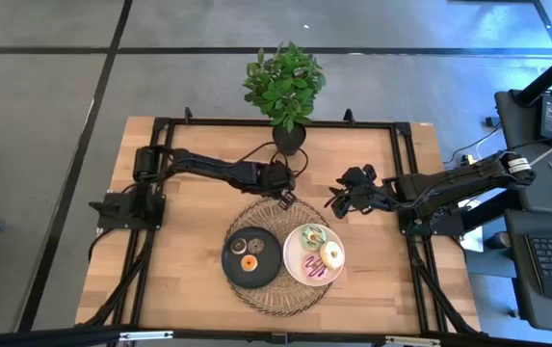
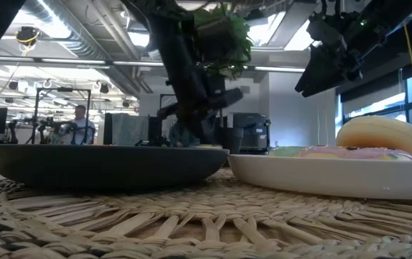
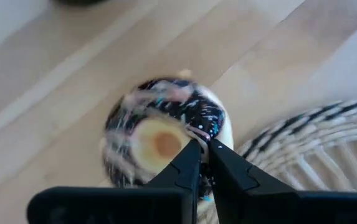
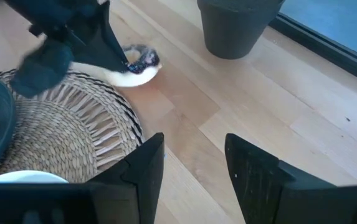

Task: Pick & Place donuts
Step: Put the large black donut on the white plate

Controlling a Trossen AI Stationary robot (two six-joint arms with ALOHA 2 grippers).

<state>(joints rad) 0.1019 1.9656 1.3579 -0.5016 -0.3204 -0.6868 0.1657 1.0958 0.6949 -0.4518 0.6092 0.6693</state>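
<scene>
We see a big wooden table (image 1: 179, 280) with a round woven mat (image 1: 274, 297) on it. On the mat sit a black plate (image 1: 230, 260) and a white plate (image 1: 293, 262). A potted plant (image 1: 285, 89) stands at the far side.

The left gripper (image 3: 201, 147) is by the far edge of the mat. Its two fingers are squeezed tight on the rim of a chocolate donut (image 3: 159, 140) with sprinkles. The donut is tipped up, half over the mat and half over the wood. The right gripper (image 4: 194, 158) waits nearby, above the table beside the mat, with its fingers partly open and nothing in them.

We think the pinch is only on a thin bit of the donut. If the arm swings fast, the donut could slip out and roll away, or the icing could squash. It could also bump the black plate's edge and land on the mat
</scene>
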